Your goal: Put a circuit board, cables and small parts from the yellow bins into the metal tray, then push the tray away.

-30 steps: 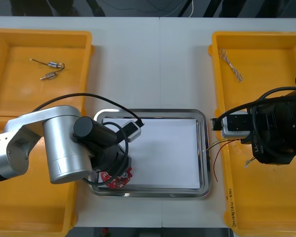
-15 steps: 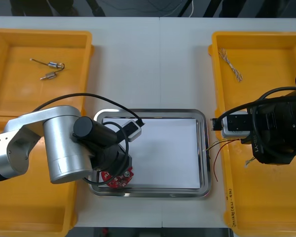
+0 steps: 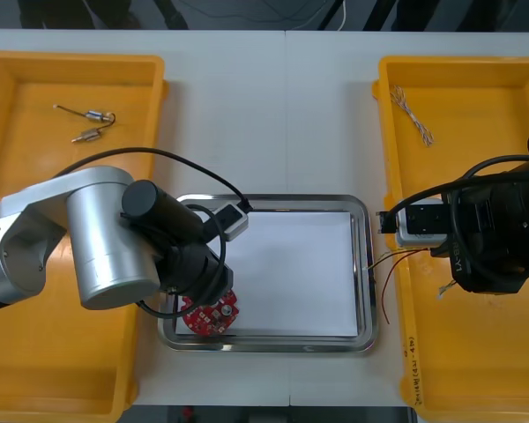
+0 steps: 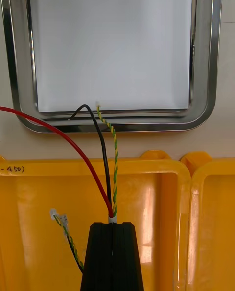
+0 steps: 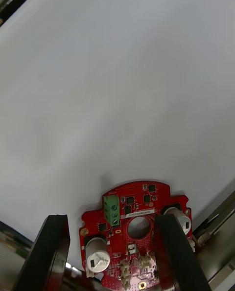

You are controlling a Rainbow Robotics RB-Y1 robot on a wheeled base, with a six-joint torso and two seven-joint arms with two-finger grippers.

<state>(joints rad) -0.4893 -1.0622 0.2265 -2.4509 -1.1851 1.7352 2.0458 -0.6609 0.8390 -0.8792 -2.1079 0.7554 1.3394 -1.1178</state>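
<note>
A round red circuit board [image 5: 134, 232] is straddled by the left gripper [image 5: 107, 218]'s wide jaws; coloured cables [image 4: 105, 164] are clamped in the right gripper [image 4: 112, 225].

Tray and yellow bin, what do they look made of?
The metal tray looks like polished metal: mirror-bright rim, white inside, maybe coated. The yellow bin is probably moulded plastic: even colour, soft sheen. The left gripper is open over the circuit board; the right gripper holds cables above that bin.
</note>
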